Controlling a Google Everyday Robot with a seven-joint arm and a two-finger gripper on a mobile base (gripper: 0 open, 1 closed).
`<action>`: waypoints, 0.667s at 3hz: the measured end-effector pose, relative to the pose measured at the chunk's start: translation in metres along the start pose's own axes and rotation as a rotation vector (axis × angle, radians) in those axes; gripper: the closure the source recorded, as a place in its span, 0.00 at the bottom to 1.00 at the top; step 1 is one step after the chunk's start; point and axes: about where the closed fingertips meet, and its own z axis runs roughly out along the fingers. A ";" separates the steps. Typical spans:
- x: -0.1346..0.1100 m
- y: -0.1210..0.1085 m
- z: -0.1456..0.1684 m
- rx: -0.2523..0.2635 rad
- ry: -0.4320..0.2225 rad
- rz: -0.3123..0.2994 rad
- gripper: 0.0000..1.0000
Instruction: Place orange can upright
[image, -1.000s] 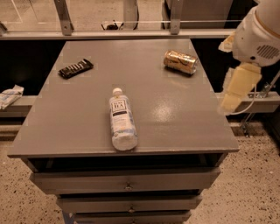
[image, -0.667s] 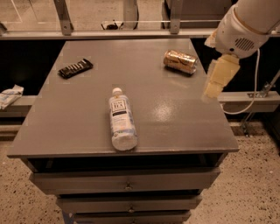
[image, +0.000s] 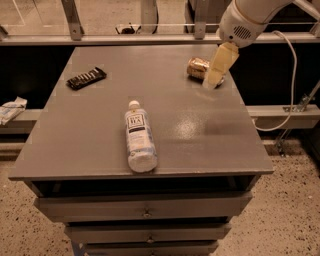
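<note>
The orange can (image: 198, 67) lies on its side near the back right of the grey table (image: 100, 105). It is shiny orange-gold, and its right half is hidden behind my gripper. My gripper (image: 213, 80) hangs from the white arm at the upper right. Its pale yellow fingers point down and left, just in front of and over the can's right end.
A clear tea bottle (image: 138, 137) with a white cap lies on its side at the table's front middle. A dark snack bar (image: 86, 78) lies at the back left. A white cable (image: 287, 75) hangs off the right side. Drawers (image: 145, 207) sit below the tabletop.
My arm has swung left and farther back, from beyond the table's right edge to over the can's right end. The can, bottle and snack bar have not moved.
</note>
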 end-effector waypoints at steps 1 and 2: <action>-0.014 -0.031 0.024 0.005 -0.011 0.056 0.00; -0.019 -0.050 0.052 -0.006 -0.006 0.142 0.00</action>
